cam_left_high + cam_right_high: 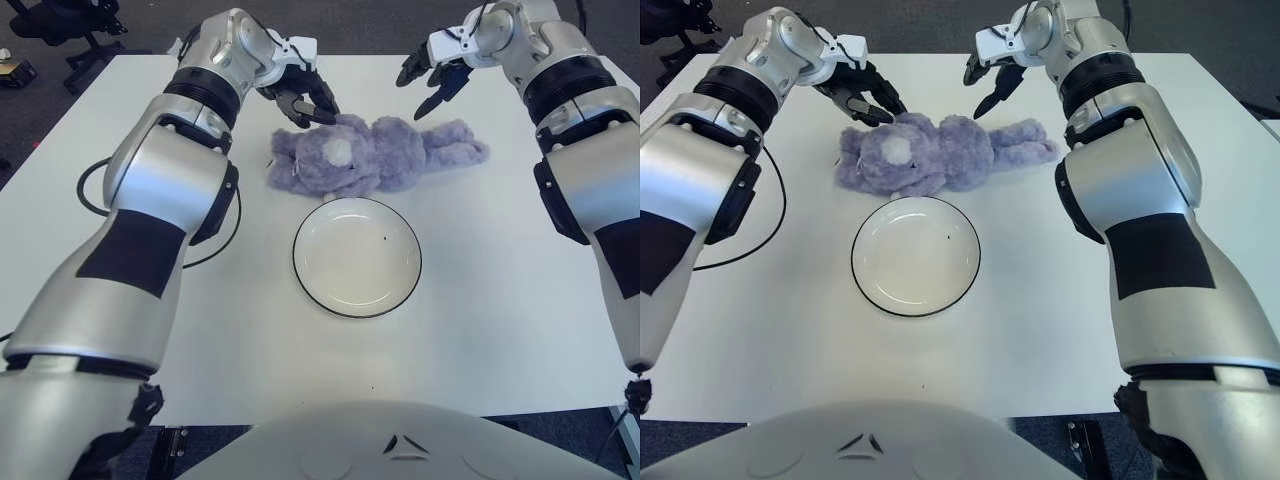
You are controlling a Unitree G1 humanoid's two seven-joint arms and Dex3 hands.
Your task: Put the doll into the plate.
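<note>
A purple plush doll [372, 154] lies on its side across the white table, head to the left and legs to the right. Just in front of it sits a white plate [357, 257] with a thin dark rim, holding nothing. My left hand [308, 103] is at the far side of the doll's head, its dark fingers spread and the tips touching the ear. Behind and above the doll's legs hovers my right hand [430, 82], fingers spread downward and apart from the plush.
The white table [500, 300] runs to dark floor at the back. A black cable [92, 190] loops on the table beside my left arm. An office chair [60, 20] stands beyond the far left corner.
</note>
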